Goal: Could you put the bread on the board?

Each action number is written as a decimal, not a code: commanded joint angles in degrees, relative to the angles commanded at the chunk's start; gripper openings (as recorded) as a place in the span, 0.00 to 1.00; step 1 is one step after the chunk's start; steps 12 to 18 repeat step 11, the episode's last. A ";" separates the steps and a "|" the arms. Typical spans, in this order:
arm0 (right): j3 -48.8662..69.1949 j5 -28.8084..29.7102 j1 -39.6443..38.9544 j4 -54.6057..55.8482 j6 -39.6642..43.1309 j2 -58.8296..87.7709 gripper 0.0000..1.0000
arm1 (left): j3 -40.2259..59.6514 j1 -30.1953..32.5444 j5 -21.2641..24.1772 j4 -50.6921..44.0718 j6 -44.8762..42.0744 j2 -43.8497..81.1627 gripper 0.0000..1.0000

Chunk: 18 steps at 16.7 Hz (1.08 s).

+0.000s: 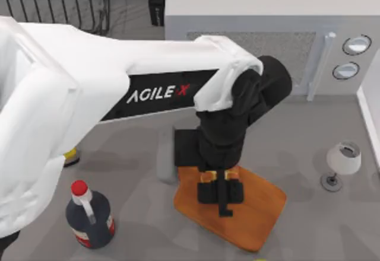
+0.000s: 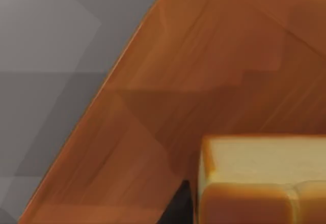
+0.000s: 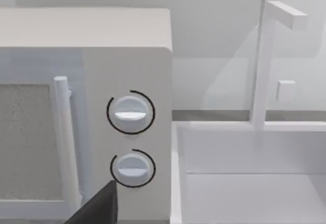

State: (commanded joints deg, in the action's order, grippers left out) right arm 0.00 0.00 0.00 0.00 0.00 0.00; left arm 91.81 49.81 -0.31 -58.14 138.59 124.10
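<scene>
The orange-brown wooden board (image 1: 255,210) lies on the table right of centre, towards the front. My left arm reaches across from the left, and its gripper (image 1: 221,197) hangs over the board's left part, shut on the bread (image 1: 208,177), whose golden edges stick out on both sides of the black fingers. In the left wrist view the bread (image 2: 260,178) sits close up, with the board (image 2: 204,71) right beneath it; whether they touch I cannot tell. A dark part of my right gripper (image 3: 99,206) shows in front of the microwave.
A white microwave (image 1: 255,41) stands at the back, a small white lamp (image 1: 343,160) at the right, and a dark red-capped bottle (image 1: 89,216) at the front left. Another dark bottle (image 1: 157,3) and a wire rack (image 1: 59,3) stand at the back left. A sink (image 3: 244,152) adjoins the microwave.
</scene>
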 joint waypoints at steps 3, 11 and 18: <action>0.00 0.00 0.00 0.00 0.00 0.00 1.00 | 0.00 0.00 0.00 0.00 0.00 0.00 0.83; 0.00 0.00 0.00 0.00 0.00 0.00 1.00 | 0.00 0.00 0.00 0.00 0.00 0.00 1.00; 0.00 0.00 0.00 0.00 0.00 0.00 1.00 | 0.00 0.00 0.00 0.00 0.00 0.00 1.00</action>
